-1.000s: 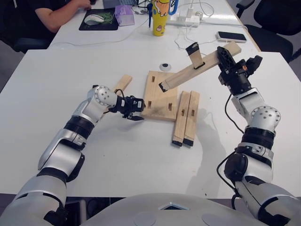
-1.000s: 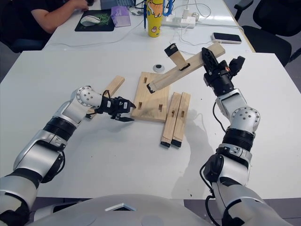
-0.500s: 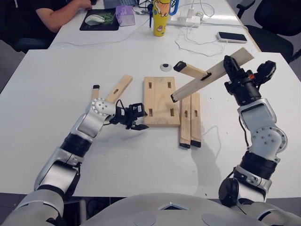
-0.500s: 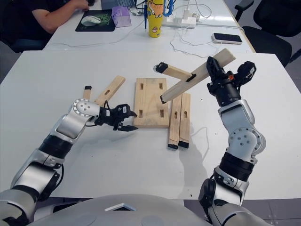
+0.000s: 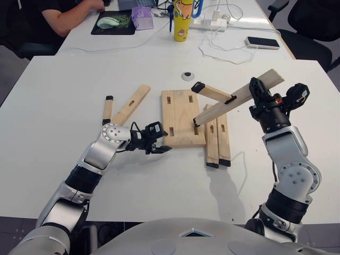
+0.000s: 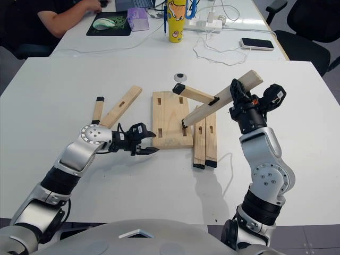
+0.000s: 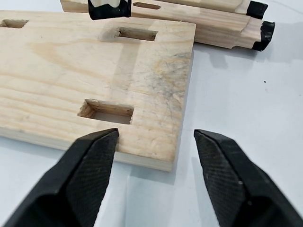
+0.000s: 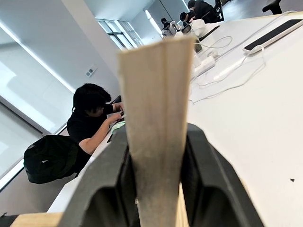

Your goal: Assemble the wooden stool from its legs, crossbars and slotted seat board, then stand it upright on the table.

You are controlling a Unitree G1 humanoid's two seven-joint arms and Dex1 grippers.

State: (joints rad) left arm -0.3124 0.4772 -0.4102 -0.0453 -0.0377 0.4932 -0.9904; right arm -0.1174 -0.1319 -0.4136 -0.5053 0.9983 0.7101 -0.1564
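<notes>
Held to the right of the seat board [image 5: 180, 114], our right pincer [image 5: 255, 94] clamps the leg [image 5: 223, 105]. We should brace the board's near corner with our parted left pincer [image 5: 162, 144].

Bright, even room light; soft thin shadows edge the seat board [image 7: 94, 71]; windows [image 8: 112, 29] glare white.

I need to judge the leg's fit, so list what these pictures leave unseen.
- Lower end of the held leg: touching the seat board or hovering? The head views look down from above.
- Joint of crossbar and leg: too small in the head views; the leg's own end hides it in the right wrist view.
- Seat board's far slots: cut off at the left wrist view's edge.
</notes>
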